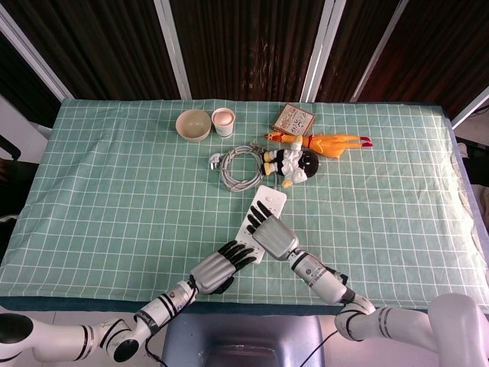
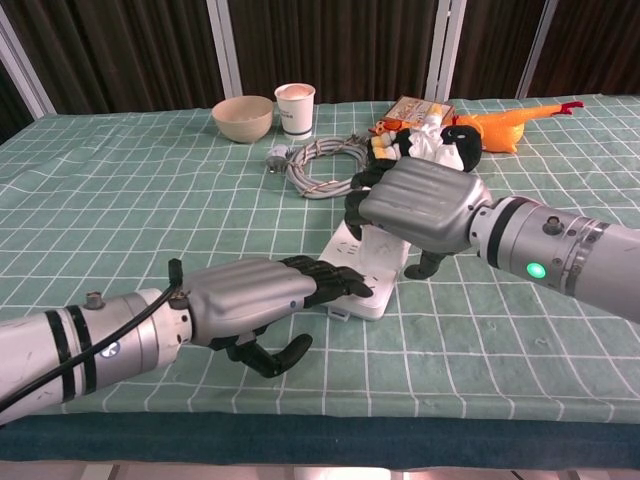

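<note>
White power strip (image 2: pixel 368 268) is pressed flat on the tabletop (image 2: pixel 130 200) under both hands' fingers (image 2: pixel 335 280), none wrapped around it, so it could be slid sideways by uneven pressure.

no legible text or labels

The white power strip (image 2: pixel 365 272) looks like smooth, slightly glossy plastic. Each robot hand, left (image 2: pixel 262 300) and right (image 2: pixel 415 212), has a matt grey metallic shell and black fingers. A soft, checked green cloth (image 1: pixel 114 199) covers the counter. The cable coil (image 1: pixel 241 164) looks rubbery.
</note>
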